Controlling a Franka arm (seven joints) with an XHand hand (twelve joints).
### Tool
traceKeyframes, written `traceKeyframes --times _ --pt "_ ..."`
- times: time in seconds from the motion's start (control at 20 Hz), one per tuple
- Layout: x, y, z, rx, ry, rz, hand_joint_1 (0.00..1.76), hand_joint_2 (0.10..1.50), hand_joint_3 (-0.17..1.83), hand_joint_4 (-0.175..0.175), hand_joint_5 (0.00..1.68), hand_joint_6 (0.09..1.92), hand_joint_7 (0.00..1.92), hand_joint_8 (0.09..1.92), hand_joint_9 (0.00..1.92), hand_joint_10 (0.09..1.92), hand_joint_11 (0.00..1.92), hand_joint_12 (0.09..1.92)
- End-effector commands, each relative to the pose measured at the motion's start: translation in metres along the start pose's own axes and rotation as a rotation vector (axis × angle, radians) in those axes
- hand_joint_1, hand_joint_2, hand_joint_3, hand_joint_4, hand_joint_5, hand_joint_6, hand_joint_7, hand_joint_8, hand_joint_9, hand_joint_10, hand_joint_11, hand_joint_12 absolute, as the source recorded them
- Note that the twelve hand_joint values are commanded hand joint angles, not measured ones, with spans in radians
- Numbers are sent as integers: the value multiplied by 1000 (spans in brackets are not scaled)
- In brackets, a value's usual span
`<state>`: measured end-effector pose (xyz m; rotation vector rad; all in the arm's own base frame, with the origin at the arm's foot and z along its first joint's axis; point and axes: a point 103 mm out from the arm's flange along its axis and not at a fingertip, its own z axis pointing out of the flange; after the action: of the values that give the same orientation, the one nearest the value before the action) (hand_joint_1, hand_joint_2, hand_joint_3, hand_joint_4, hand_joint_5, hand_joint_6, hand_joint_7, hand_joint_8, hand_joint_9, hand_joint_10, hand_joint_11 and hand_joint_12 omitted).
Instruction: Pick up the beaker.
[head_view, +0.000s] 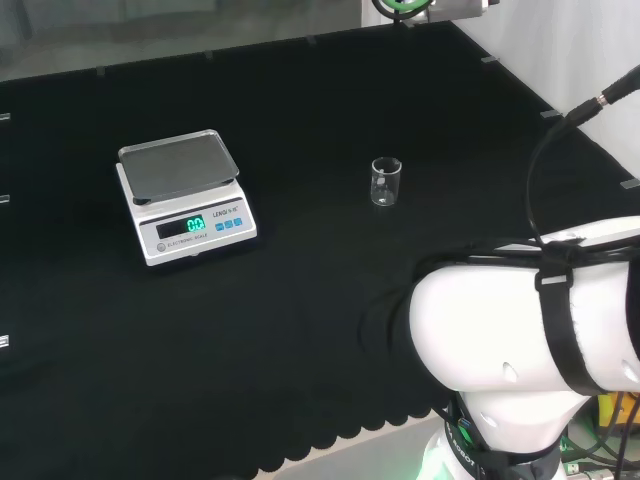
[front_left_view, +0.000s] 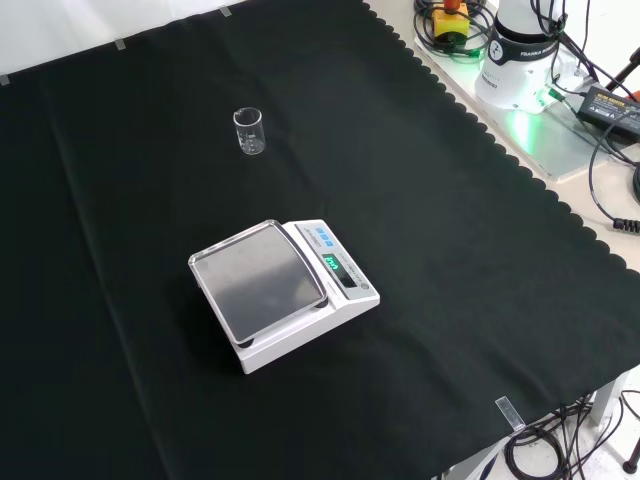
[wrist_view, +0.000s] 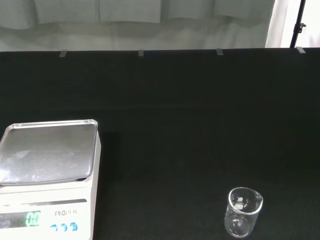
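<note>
Beaker standing alone on the black cloth, fingers' state impossible to tell.

The clear beaker (head_view: 386, 182) is sitting upright on the table (head_view: 300, 300), well apart from the white scale (head_view: 183, 209); in the head view it is standing to the scale's right, and in the front view it is standing farther off, untouched.

Background: a bench draped in black cloth (front_left_view: 450, 250) with a scalloped edge, taped down at intervals. A pale wall (wrist_view: 150, 25) rises behind the far edge. Cables (front_left_view: 610, 130) lie beside the bench.
</note>
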<state>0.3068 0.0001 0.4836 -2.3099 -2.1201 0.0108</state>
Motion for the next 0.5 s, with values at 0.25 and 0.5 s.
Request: traceKeyframes --times 0.25,0.5 --pt "-12 7 2 -10 6 -17 272 1000 -47 -30 1 87 1 311 2 400 2 1459" --pt "15 11 8 -8 8 -4 263 999 -45 -33 0 87 0 330 0 418 0 1470"
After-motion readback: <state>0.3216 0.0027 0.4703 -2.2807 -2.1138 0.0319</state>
